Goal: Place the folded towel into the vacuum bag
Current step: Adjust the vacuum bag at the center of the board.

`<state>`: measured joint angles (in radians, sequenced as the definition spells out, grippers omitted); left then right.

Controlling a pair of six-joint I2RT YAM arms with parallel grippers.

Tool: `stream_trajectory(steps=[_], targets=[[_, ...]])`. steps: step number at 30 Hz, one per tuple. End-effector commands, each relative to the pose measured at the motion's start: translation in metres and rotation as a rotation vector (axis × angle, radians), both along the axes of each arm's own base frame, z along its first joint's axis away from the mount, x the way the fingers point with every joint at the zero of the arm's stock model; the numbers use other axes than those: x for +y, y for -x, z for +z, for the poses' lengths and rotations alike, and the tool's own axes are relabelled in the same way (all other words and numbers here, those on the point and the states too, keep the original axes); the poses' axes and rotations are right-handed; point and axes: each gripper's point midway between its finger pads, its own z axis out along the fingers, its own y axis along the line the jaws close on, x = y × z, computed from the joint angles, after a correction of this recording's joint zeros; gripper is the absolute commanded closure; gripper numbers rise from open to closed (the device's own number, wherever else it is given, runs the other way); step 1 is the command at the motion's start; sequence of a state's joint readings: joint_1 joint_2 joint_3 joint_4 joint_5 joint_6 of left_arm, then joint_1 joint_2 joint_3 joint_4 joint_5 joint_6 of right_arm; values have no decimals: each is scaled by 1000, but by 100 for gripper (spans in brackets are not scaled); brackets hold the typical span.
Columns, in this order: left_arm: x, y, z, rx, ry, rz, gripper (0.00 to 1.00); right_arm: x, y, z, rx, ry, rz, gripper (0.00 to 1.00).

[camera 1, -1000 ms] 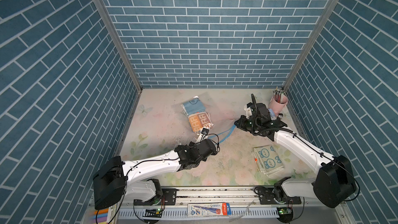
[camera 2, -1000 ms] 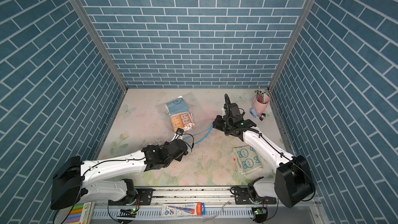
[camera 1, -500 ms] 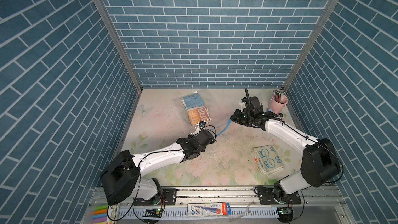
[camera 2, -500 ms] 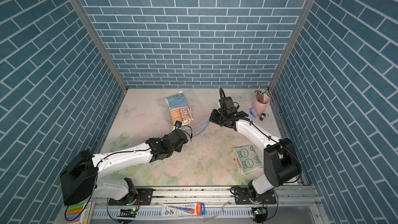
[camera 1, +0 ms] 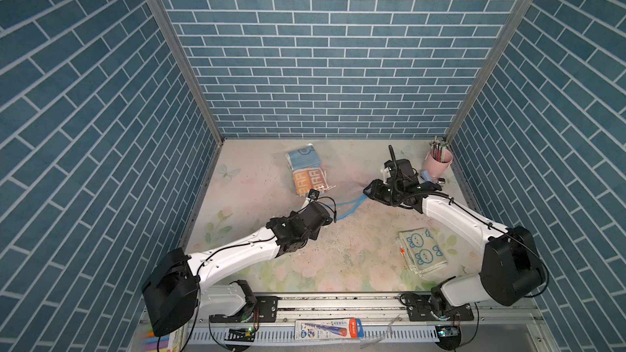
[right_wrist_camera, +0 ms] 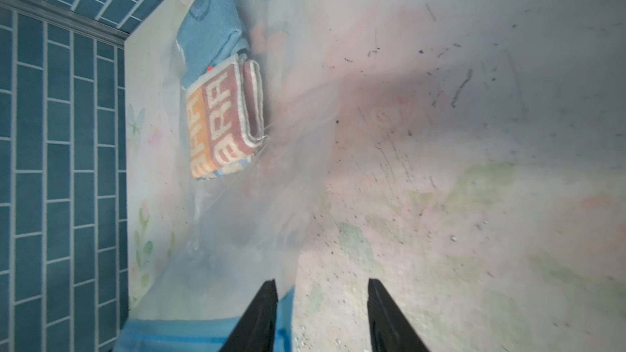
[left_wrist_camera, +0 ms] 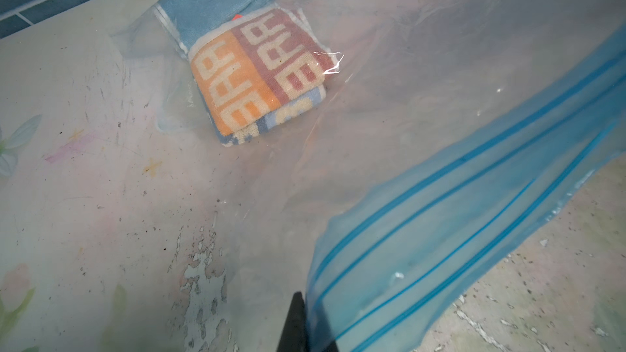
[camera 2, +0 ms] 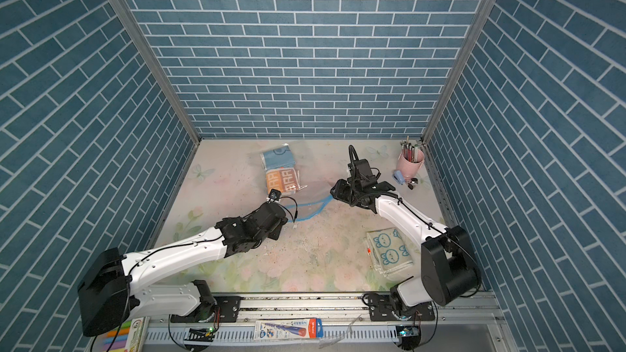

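The vacuum bag [camera 1: 342, 181] lies on the table, clear, with its blue zip strip [left_wrist_camera: 474, 215] facing the arms. Inside it a folded towel [camera 1: 306, 179] with orange and brown squares rests partly on a blue towel [camera 1: 303, 159], as the left wrist view [left_wrist_camera: 257, 72] also shows. My left gripper [left_wrist_camera: 305, 326] is shut on one end of the zip strip, low over the table [camera 1: 330, 220]. My right gripper [right_wrist_camera: 321, 299] is open at the strip's other end [camera 1: 369, 191]; the bag's blue corner [right_wrist_camera: 284, 320] lies beside one finger.
A folded towel with bunny faces [camera 1: 421, 252] lies on the table at the front right. A pink cup of pens [camera 1: 437, 160] and a small blue object [camera 1: 426, 176] stand in the back right corner. Brick walls enclose three sides.
My right gripper has opened and let go of the bag's zip strip. The bag with its towels has shifted slightly toward the back wall. The left gripper stays shut on the strip.
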<state>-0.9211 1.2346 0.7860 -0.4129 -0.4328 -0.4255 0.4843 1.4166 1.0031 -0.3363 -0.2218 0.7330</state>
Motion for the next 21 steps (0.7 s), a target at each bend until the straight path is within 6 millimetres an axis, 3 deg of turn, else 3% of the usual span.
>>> stream_trajectory(steps=[1,7,13,21], targets=[[3,10,-9,41,-11,-38,100,-36,8,6,-13,86,-109,50],[-6,15,-17,74,25,-77,100,-87,30,6,5,165,-275,49],[-12,15,-19,78,57,-85,100,-129,71,-18,100,277,-335,50],[-24,13,-29,109,73,-101,100,-142,121,-56,246,306,-293,47]])
